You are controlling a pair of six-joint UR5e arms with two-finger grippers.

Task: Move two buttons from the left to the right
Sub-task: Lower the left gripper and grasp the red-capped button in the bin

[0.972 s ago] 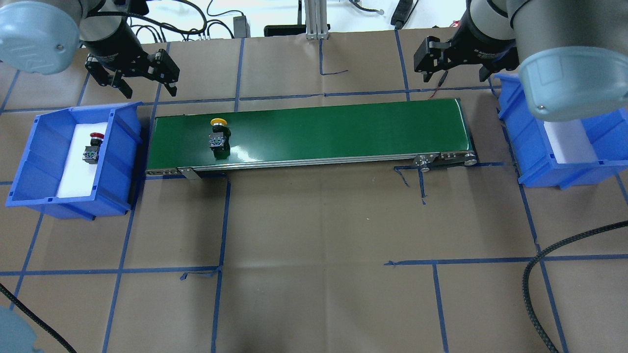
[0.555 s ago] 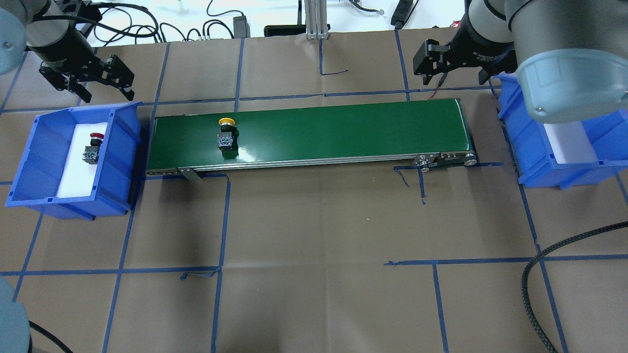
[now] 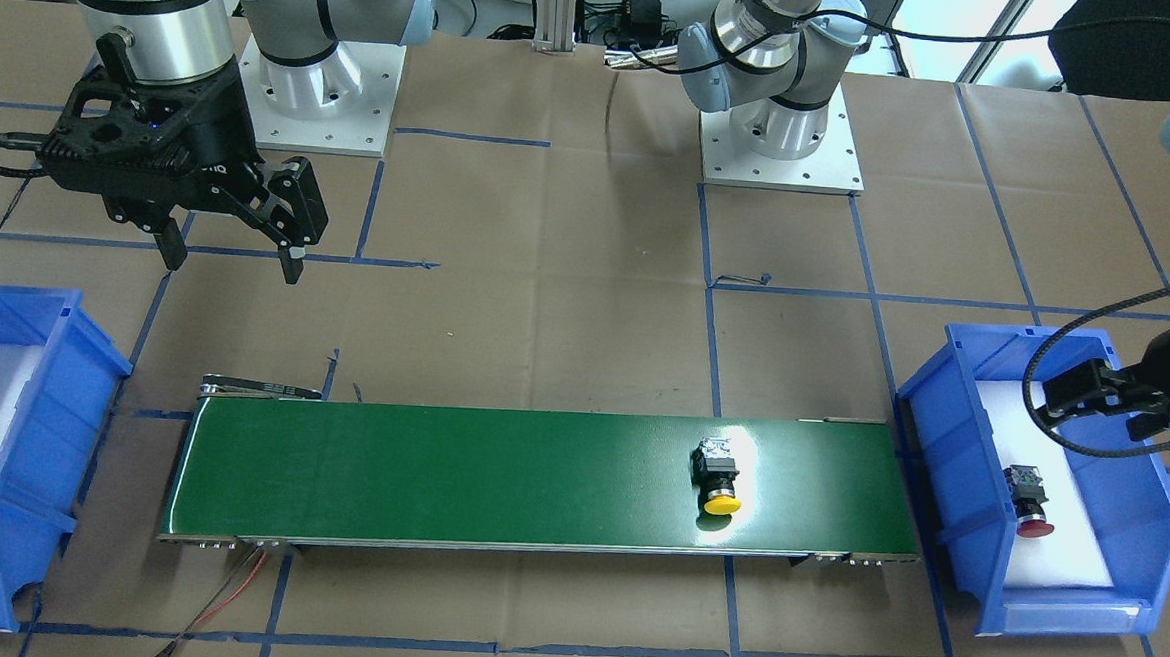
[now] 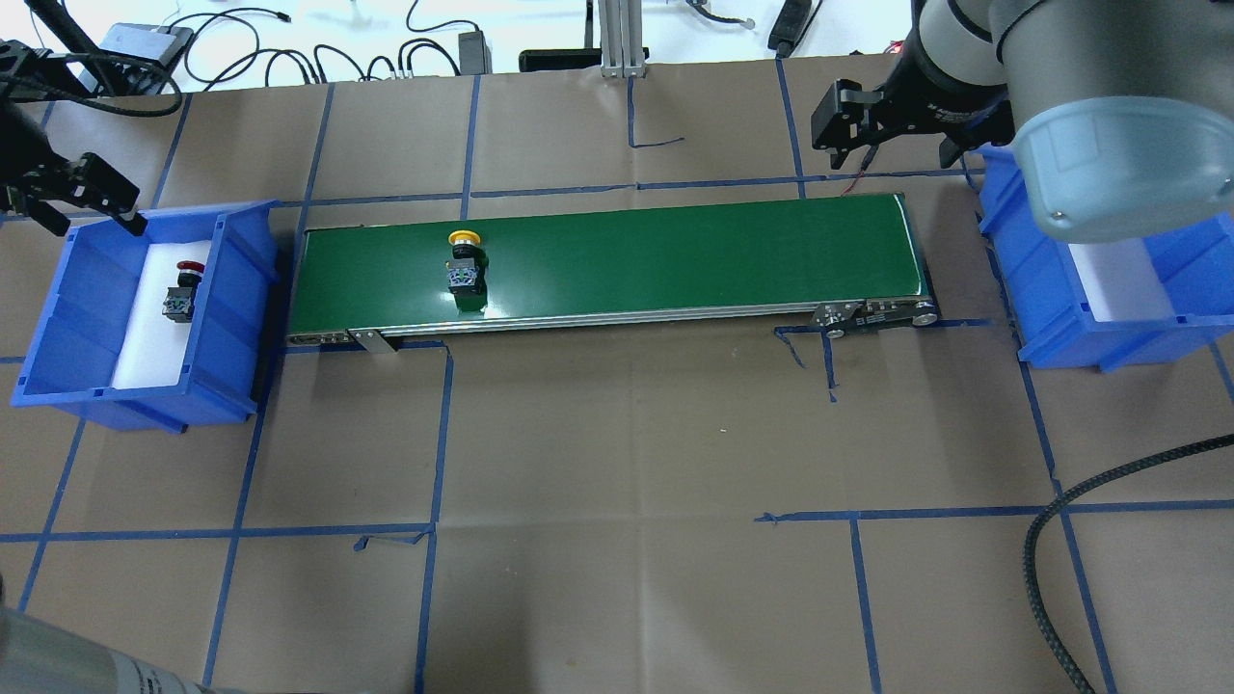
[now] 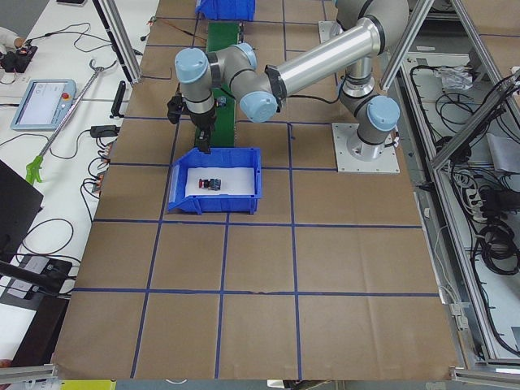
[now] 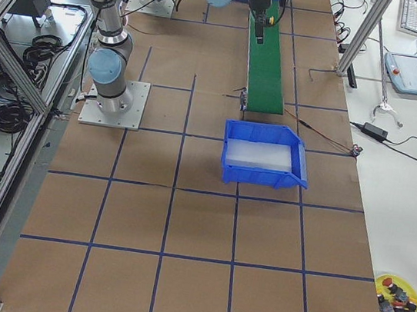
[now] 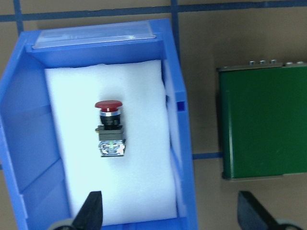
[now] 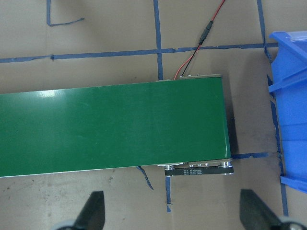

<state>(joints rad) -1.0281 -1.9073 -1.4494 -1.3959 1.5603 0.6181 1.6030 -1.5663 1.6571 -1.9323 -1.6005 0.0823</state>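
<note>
The yellow button (image 4: 465, 260) (image 3: 717, 477) lies on its side on the green conveyor belt (image 4: 675, 251) (image 3: 437, 471), in its left third. On white foam in the left blue bin (image 4: 231, 289) (image 7: 180, 143) lies the red button (image 4: 181, 289) (image 7: 110, 127) (image 3: 1029, 500). My left gripper (image 4: 92, 222) (image 3: 1106, 421) (image 7: 170, 215) hangs open and empty over that bin's far end, above and apart from the red button. Beyond the belt's right end, my right gripper (image 4: 892, 149) (image 3: 233, 265) (image 8: 172, 215) is open and empty.
The right blue bin (image 4: 1041, 280) (image 6: 259, 180) (image 8: 292, 96) holds only white foam. A black braided cable (image 4: 1051, 549) curls in at the lower right. A red wire (image 3: 231, 590) (image 8: 192, 55) trails from the belt's right end. Both arm bases (image 3: 317, 94) stand behind the belt.
My left gripper has swung left, from beyond the belt's left end to over the left bin's far end. The yellow button has ridden a little rightward on the belt. The right gripper barely moved.
</note>
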